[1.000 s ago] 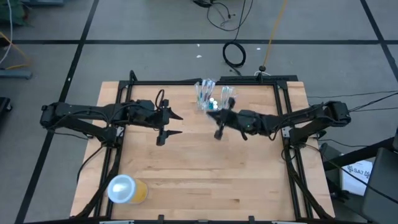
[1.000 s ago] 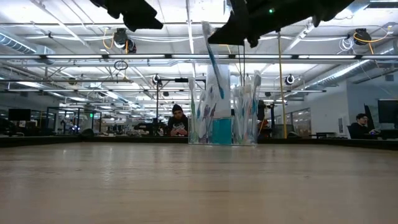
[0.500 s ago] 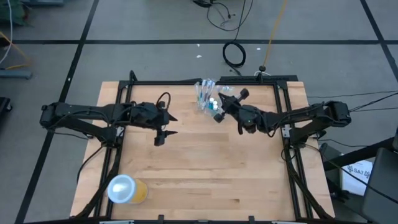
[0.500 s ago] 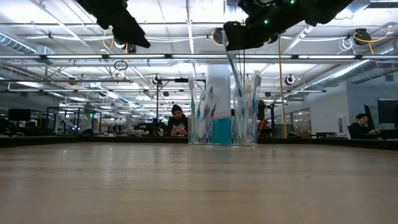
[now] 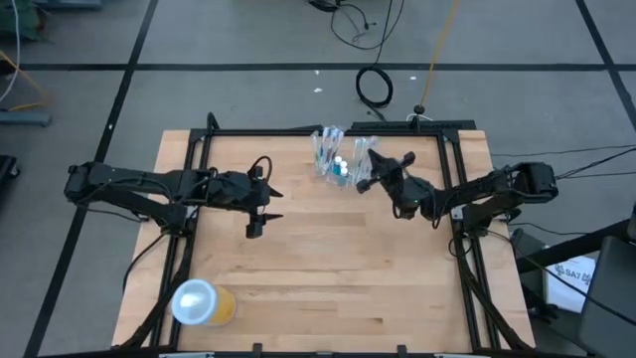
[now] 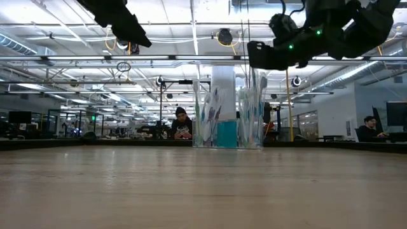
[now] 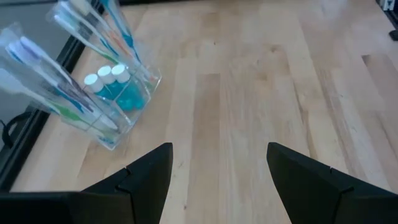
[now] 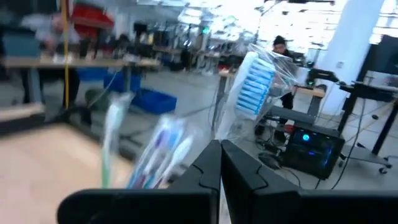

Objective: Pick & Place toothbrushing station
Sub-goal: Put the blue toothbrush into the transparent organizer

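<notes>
The toothbrushing station [image 5: 338,159] is a clear plastic holder at the table's far middle. It holds upright toothbrushes [image 7: 68,93] and teal tubes with white caps [image 7: 107,76], and rests on its base [image 6: 227,130]. My right gripper [image 5: 366,171] is at the station's right side, above the table [image 6: 255,54]. It is shut on a wrapped toothbrush [image 8: 252,84]. My left gripper [image 5: 260,211] is open and empty, raised to the left of the station, which shows ahead of it in the left wrist view [image 7: 217,180]. My right gripper pinches the toothbrush's handle [image 8: 231,127] between its two shut fingers. The head with blue bristles [image 8: 254,78], in a clear wrapper, sticks out beyond the fingertips. The fingers hide the rest of the handle, so I cannot tell whether its other end touches the station.
An orange-yellow cup with a white lid [image 5: 204,301] lies at the near left corner. Black frame rails [image 5: 189,179] run along the table's left and right sides. Bare wood [image 5: 338,259] lies between the arms and the near edge. People sit in the room beyond [image 6: 182,124].
My right gripper has swung from the station's near side toward the table's far right, turning as it went, and has stayed shut on the toothbrush. The toothbrush stood high and tilted over the station before and has moved right with it. My left gripper has shifted slightly toward the near left.
</notes>
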`<move>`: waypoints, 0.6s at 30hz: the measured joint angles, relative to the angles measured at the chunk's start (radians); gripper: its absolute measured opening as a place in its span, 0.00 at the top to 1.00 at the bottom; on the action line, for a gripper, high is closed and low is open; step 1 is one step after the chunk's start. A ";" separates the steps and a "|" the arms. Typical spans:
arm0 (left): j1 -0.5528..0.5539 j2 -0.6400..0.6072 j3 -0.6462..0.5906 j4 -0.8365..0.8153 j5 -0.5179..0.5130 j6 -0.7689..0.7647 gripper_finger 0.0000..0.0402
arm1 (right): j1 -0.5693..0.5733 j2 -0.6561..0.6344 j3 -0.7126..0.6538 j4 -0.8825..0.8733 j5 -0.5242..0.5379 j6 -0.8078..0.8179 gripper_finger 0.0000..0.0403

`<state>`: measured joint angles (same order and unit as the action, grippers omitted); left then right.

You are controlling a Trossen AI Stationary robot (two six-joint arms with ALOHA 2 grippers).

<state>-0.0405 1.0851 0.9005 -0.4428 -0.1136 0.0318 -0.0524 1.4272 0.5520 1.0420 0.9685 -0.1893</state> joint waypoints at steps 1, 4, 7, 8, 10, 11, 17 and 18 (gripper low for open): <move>0.000 0.000 0.000 0.008 -0.001 0.010 0.33 | -0.008 0.004 -0.010 0.034 -0.001 0.000 1.00; 0.001 0.000 0.000 0.054 -0.003 0.038 0.33 | -0.015 0.012 -0.031 0.014 -0.001 0.018 1.00; 0.001 0.000 0.000 0.092 -0.003 0.073 0.33 | -0.013 0.027 -0.028 -0.016 -0.004 0.024 1.00; 0.001 0.000 0.000 0.104 -0.004 0.082 0.33 | -0.012 0.033 -0.028 -0.035 -0.005 0.034 1.00; 0.003 0.000 0.000 0.117 -0.004 0.105 0.33 | -0.008 0.037 -0.030 -0.075 -0.007 0.060 1.00; 0.004 0.000 0.000 0.124 -0.004 0.117 0.33 | -0.006 0.034 -0.030 -0.089 -0.015 0.074 1.00; 0.026 0.000 0.000 0.147 -0.042 0.155 0.33 | -0.005 0.034 -0.029 -0.244 -0.033 0.169 1.00; 0.031 0.000 0.000 0.150 -0.049 0.156 0.33 | -0.005 0.032 -0.028 -0.272 -0.043 0.182 1.00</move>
<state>-0.0098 1.0851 0.9005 -0.2929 -0.1625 0.1882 -0.0578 1.4594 0.5235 0.7696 0.9260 -0.0076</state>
